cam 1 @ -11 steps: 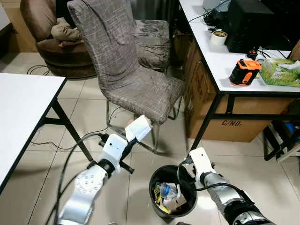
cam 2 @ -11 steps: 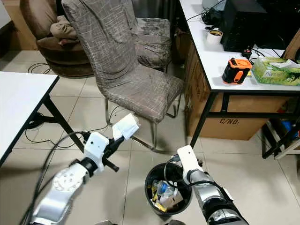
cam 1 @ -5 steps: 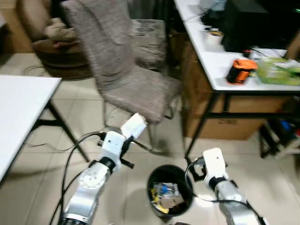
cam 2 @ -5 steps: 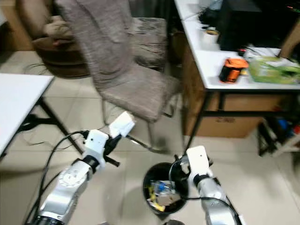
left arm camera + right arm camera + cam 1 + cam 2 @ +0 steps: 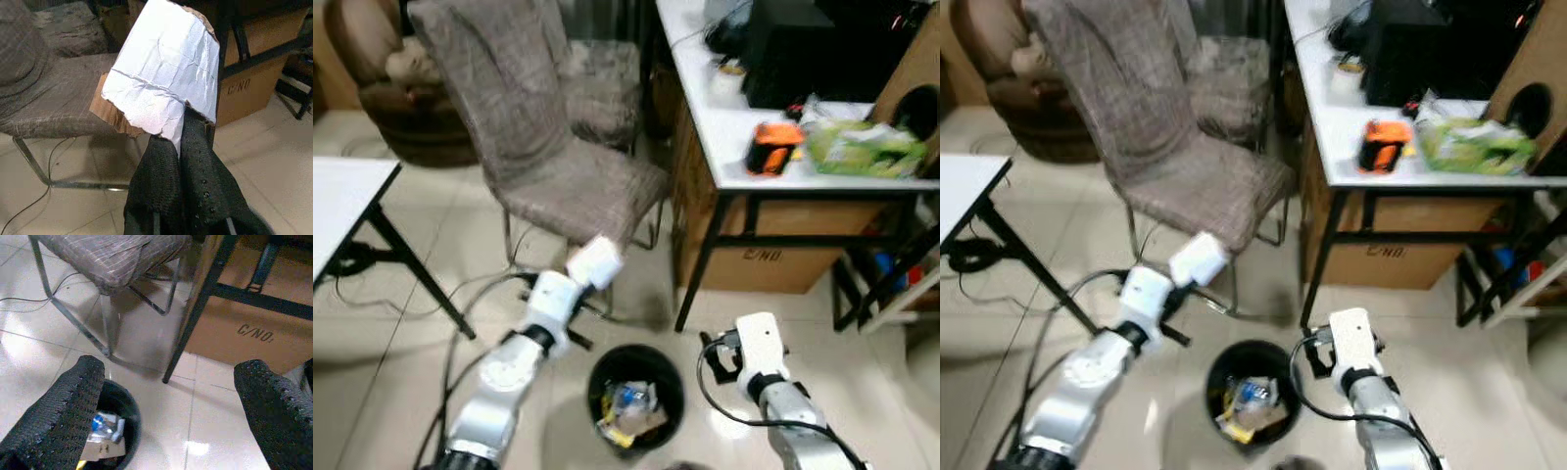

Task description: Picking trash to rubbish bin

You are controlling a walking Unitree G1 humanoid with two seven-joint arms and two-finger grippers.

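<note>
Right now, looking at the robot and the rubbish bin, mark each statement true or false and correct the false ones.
1. The left hand is shut on a piece of white-faced cardboard. True.
2. The cardboard is already in the rubbish bin. False: it is held up above the floor, beside the bin.
3. The rubbish bin is empty. False: it holds scraps and a bottle.
4. The right hand is open and holds nothing. True.
5. An orange tool lies on the white desk. True.
</note>
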